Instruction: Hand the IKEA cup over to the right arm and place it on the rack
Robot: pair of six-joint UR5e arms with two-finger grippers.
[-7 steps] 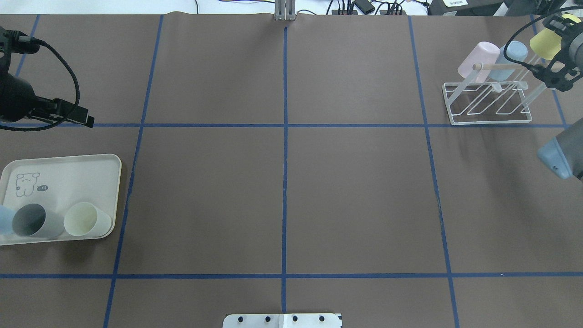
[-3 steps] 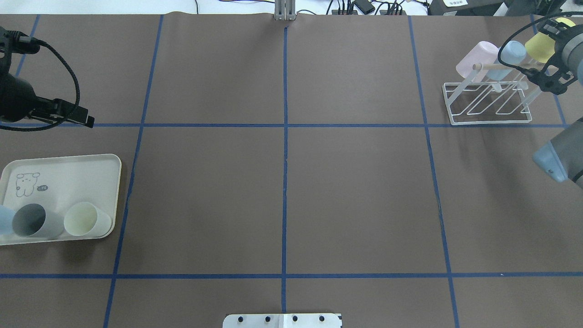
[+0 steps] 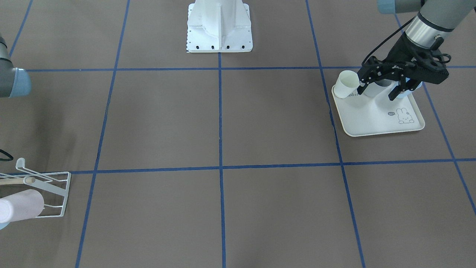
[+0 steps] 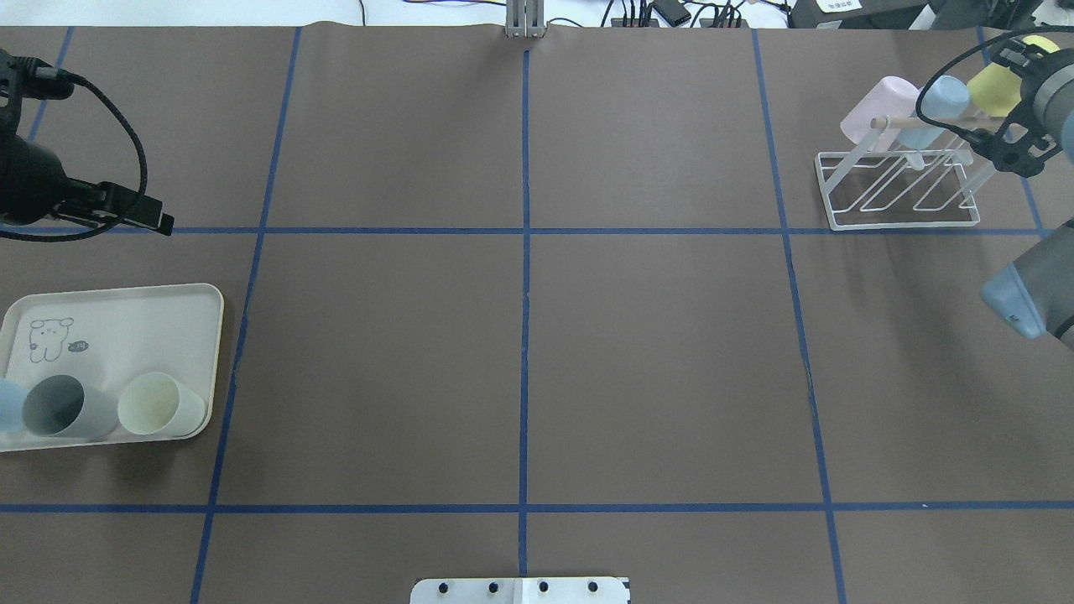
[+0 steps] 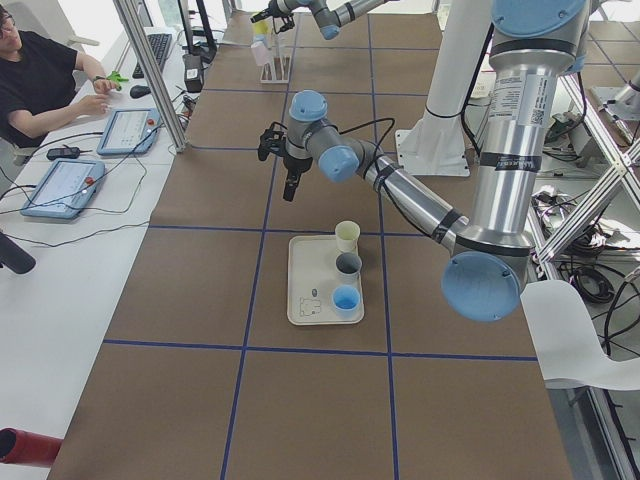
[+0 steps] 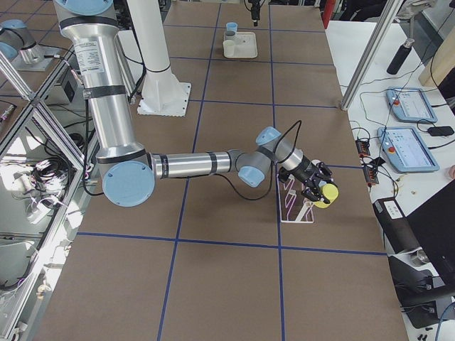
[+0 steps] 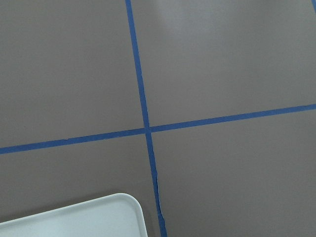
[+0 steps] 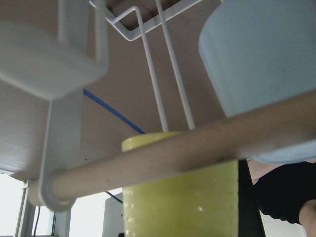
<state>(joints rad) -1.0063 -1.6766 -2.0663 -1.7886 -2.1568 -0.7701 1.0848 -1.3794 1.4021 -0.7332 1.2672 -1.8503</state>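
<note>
The hand-over looks done and the step in hand is the seating: the right gripper (image 6: 318, 188) has its jaws closed on the yellow cup (image 6: 328, 195) and holds it at the far end of the rack (image 4: 902, 220), near the desk's (image 4: 654, 361) far right corner, next to the blue cup (image 4: 940, 101) and the pink cup (image 4: 877, 109) that hang there already. In the right wrist view the wooden rod (image 8: 173, 153) crosses right in front of the yellow cup, and a white wire prong (image 8: 153, 84) runs down toward its upper edge. Whether the prong has entered the cup cannot be told from here. To do this well, the cup's axis should probably match the prong's slant, so that the mouth slides over the rounded tip without catching on it. The approach should run along that slant, not straight down. The rod and the blue cup are both very close, so any sideways drift risks knocking the neighbour off or levering the light wire frame across the desk. The jaws should part only once the prong carries the cup's weight, and the retreat should go back along the same line. The left gripper (image 3: 375, 92) hangs with its jaws wide and empty, well apart from the rack, near the tray (image 4: 126, 319) where a grey cup (image 4: 59, 407) and a cream cup (image 4: 159, 404) stand upright.
</note>
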